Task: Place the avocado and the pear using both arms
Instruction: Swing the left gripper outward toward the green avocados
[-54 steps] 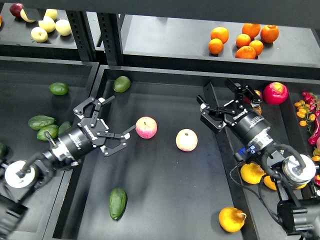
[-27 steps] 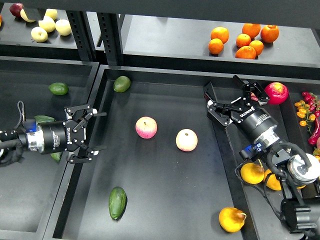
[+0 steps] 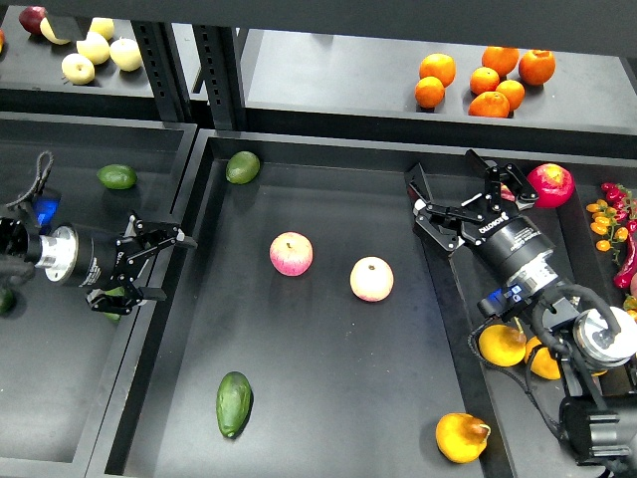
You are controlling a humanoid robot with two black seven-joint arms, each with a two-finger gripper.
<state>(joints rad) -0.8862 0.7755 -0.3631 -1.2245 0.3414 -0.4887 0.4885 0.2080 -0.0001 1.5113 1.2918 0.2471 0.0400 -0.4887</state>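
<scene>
The left claw (image 3: 159,267) is hanging with its two fingers spread apart and nothing between them, over the divider between the left tray and the centre tray (image 3: 328,398). Just behind its lower finger, a green avocado (image 3: 114,296) is lying in the left tray, partly hidden by the claw body. Farther up in that tray a rounder avocado (image 3: 116,176) is sitting by itself.

The right claw (image 3: 453,194) is also spread wide and holding nothing, hovering over the upper right edge of the centre tray. Beside it, to the right, a red apple (image 3: 550,184) is resting in the right-hand bin.

The elongated avocado (image 3: 234,403) is lying on the centre tray floor near its lower left, well apart from both claws. Near the tray's middle, two pink-and-yellow apples (image 3: 291,253) (image 3: 371,279) are sitting side by side but not touching. Another green avocado (image 3: 242,166) is resting in the tray's upper left corner. A yellow pear (image 3: 462,437) is lying at the tray's lower right edge, below the right arm, with another yellow pear (image 3: 501,345) just past the tray wall.

On the shelf behind, oranges (image 3: 485,80) are clustered at the right and pale yellow fruit (image 3: 98,48) at the left.
</scene>
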